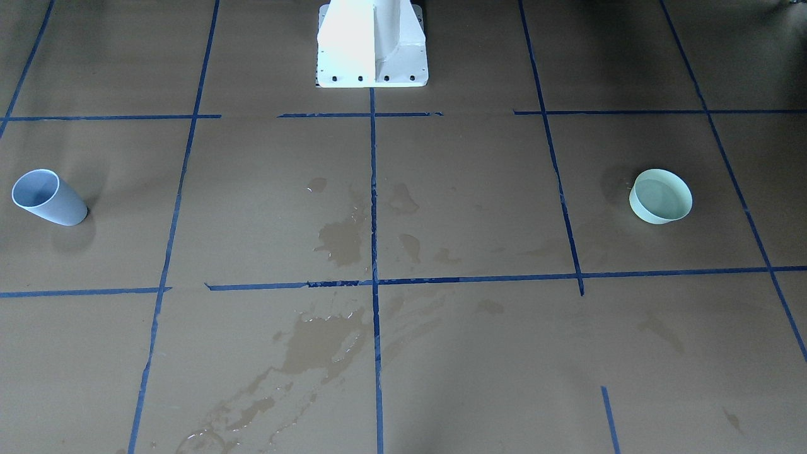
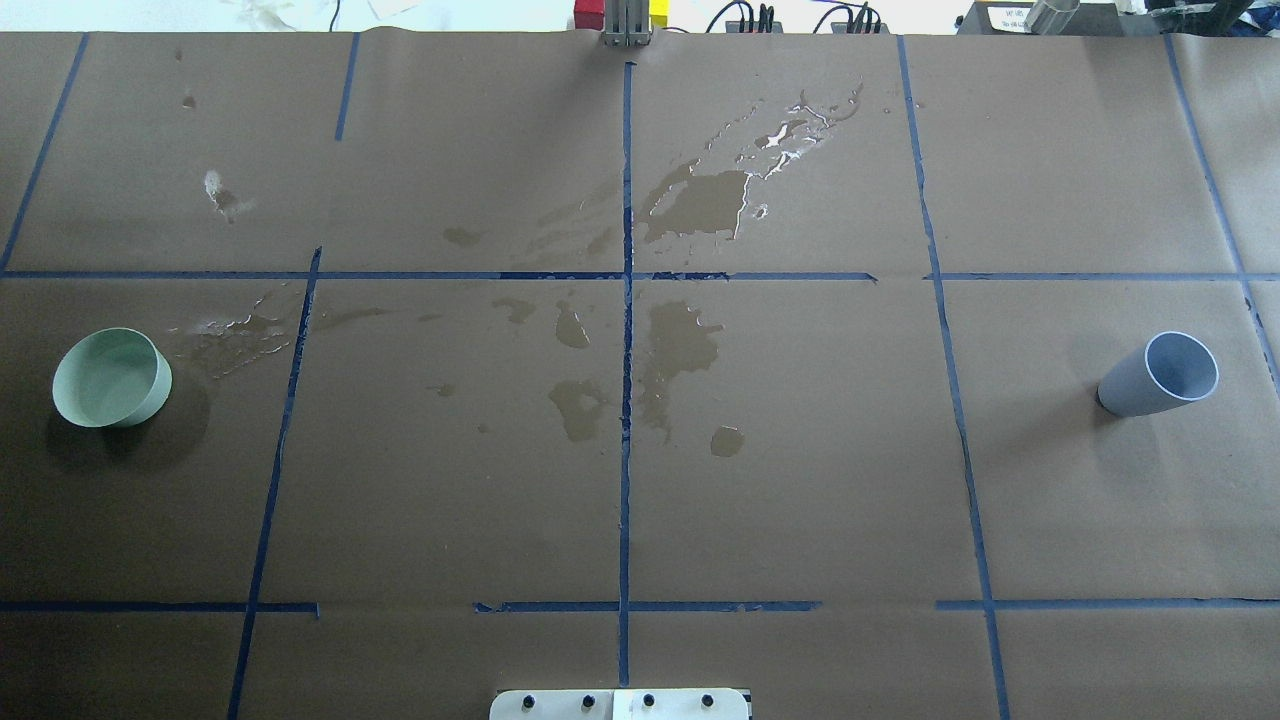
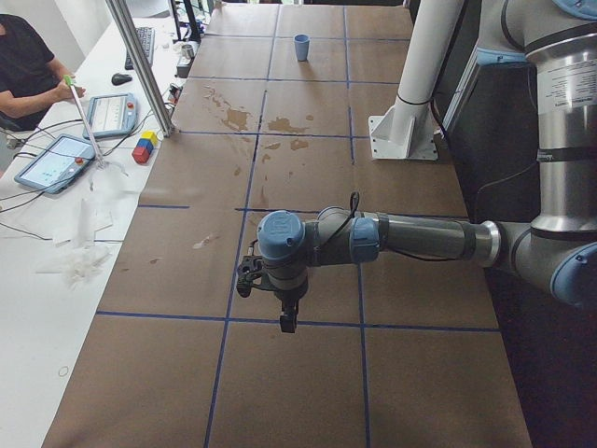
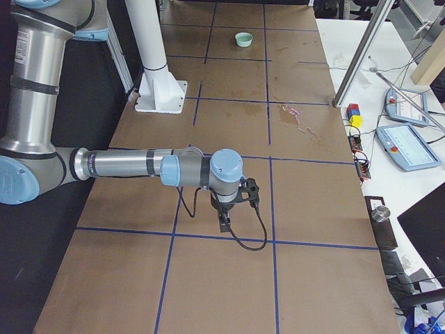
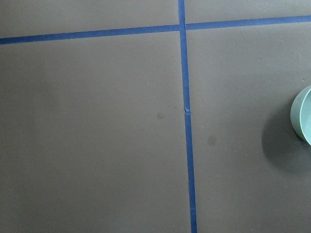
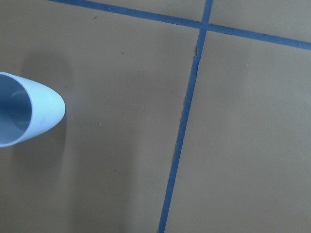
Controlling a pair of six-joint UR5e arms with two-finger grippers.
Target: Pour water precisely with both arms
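The left gripper (image 3: 288, 317) hangs fingers-down over bare paper, low and centre in the exterior left view. Only that side view catches it, so I cannot tell whether it is released or clenched. The same holds for the right gripper (image 4: 224, 221), seen only low and centre in the exterior right view. Behind them the left arm (image 3: 420, 238) and the right arm (image 4: 132, 165) stretch level above the table.

The left wrist camera shows just the rim of the mint-green bowl (image 5: 302, 115) at its right edge. The right wrist camera shows the pale blue cup (image 6: 41, 114) at its left edge. The water (image 1: 663, 194) lies as a flat glossy pool inside the bowl, plainest at middle right of the front-facing view.

Wet spill patches (image 2: 700, 205) darken the centre of the brown paper (image 2: 450, 500), which is crossed by blue tape lines (image 2: 625, 450). The white pedestal (image 1: 372, 44) stands at top centre. The side views show a white bench (image 3: 37, 299) with teach pendants (image 3: 56, 161), coloured blocks (image 3: 144, 147) and a seated person (image 3: 28, 61) at upper left.
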